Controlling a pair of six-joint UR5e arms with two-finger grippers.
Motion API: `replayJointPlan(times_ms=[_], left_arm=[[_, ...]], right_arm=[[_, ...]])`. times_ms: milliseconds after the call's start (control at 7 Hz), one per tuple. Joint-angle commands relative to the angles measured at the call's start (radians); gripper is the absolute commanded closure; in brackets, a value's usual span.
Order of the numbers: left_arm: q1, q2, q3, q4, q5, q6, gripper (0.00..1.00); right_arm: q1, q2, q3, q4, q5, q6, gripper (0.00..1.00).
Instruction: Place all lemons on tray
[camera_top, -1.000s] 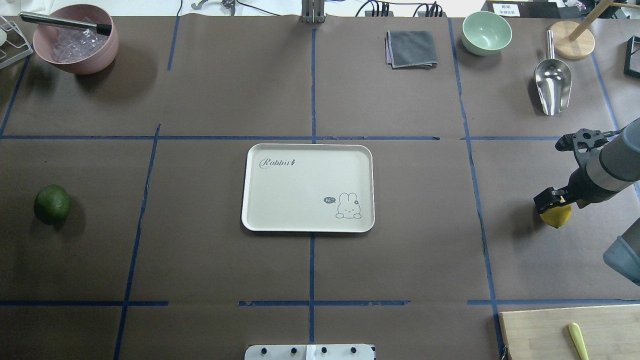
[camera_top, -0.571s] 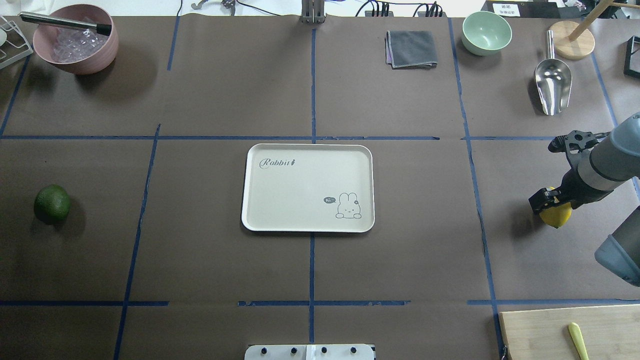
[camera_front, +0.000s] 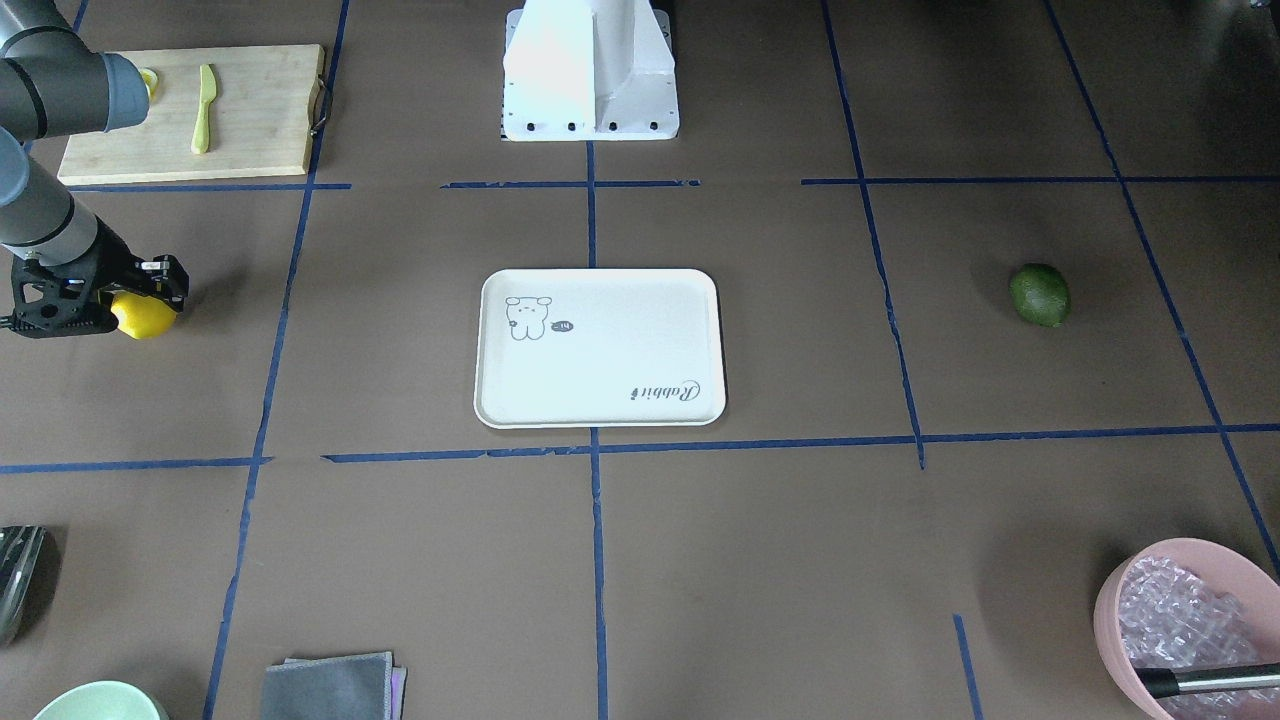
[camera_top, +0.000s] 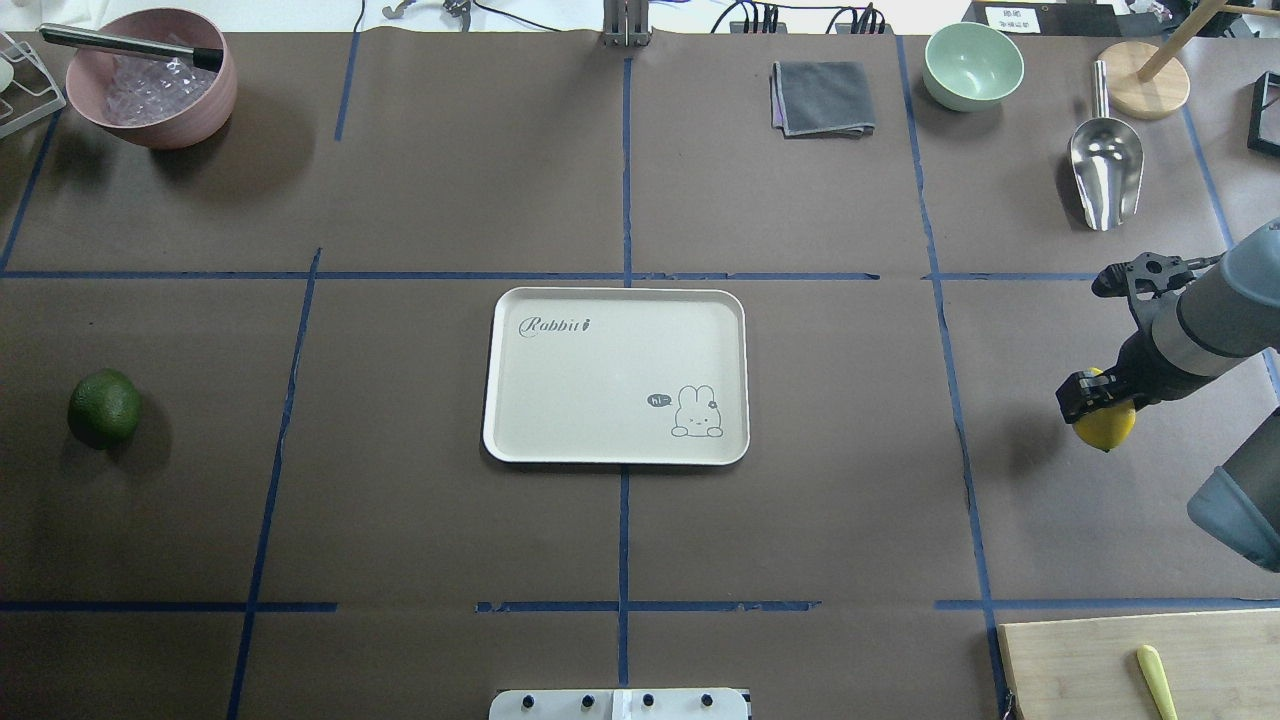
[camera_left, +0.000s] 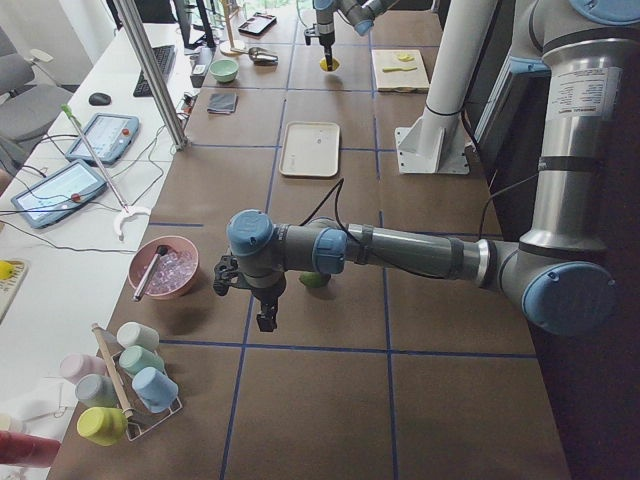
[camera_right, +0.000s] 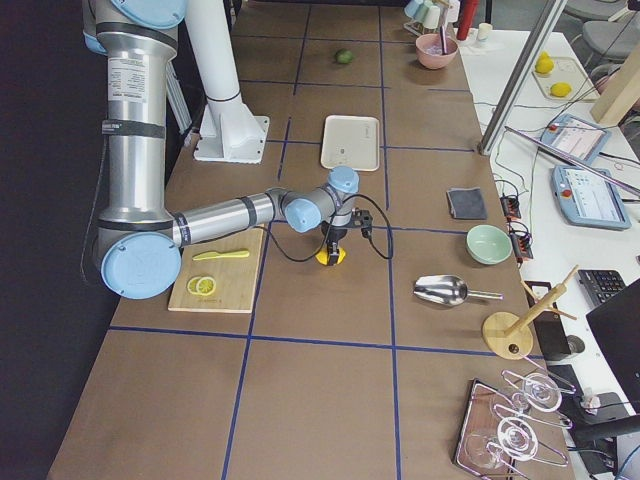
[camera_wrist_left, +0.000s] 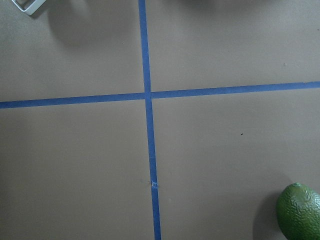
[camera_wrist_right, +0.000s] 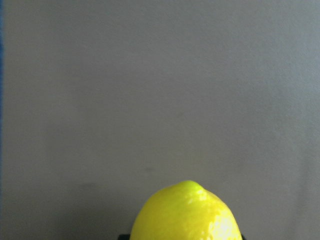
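Pinching the yellow lemon (camera_top: 1108, 430) between its two fingers, the right end effector (camera_top: 1100, 405) sits at the right side of the worktop (camera_top: 800, 520) in the overhead view, pointing down from above the fruit. The right wrist camera shows the lemon's pointed tip and upper half filling the bottom of its picture, with blurred brown worktop beyond. Whether the fruit is clear of the worktop or resting on it cannot be told.

The tray (camera_top: 610, 350) lies flat in the middle of the worktop, its "Rabbit" script at the far left corner and the small drawing at the near right corner. The yellow lemon is well to its right. The green lemon (camera_top: 104, 407) lies on the worktop well to the tray's left.

The left end effector (camera_left: 266, 316) shows only in the view from the table's left end, hanging fingers-down over the worktop just beside the green lemon; whether it is spread or pressed together cannot be told. Its wrist camera catches the green lemon in the lower right corner, beside a cross of blue tape (camera_wrist_left: 148, 95).

A pink bowl (camera_top: 150, 90) stands at the far left, and a green bowl (camera_top: 973, 65), a grey cloth (camera_top: 822, 97) and a metal scoop (camera_top: 1105, 165) at the far right. A cutting board (camera_top: 1080, 660) lies at the near right corner.
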Motion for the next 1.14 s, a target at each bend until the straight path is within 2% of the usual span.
replayJointPlan(times_ms=[0, 143, 286, 429, 571, 714, 1000], left_arm=[[0.0, 0.0, -0.001, 0.0, -0.002, 0.004, 0.0], [0.0, 0.003, -0.002, 0.0, -0.006, 0.003, 0.0], [0.0, 0.001, -0.001, -0.001, -0.006, 0.006, 0.0], [0.0, 0.0, -0.006, -0.002, -0.006, 0.006, 0.0], [0.0, 0.001, -0.018, -0.002, -0.008, 0.007, 0.0], [0.0, 0.0, -0.021, -0.002, -0.008, 0.007, 0.0], [0.0, 0.0, -0.022, -0.003, -0.008, 0.007, 0.0]], right_arm=[[-0.002, 0.027, 0.116, -0.01, 0.015, 0.067, 1.0], [-0.04, 0.13, 0.118, -0.01, 0.018, 0.236, 1.0], [-0.151, 0.268, 0.094, -0.015, 0.011, 0.427, 1.0], [-0.179, 0.405, 0.027, -0.054, 0.011, 0.511, 1.0], [-0.204, 0.523, -0.035, -0.106, 0.008, 0.557, 1.0], [-0.221, 0.618, -0.122, -0.105, 0.006, 0.62, 1.0], [-0.232, 0.722, -0.257, -0.102, 0.005, 0.632, 1.0]])
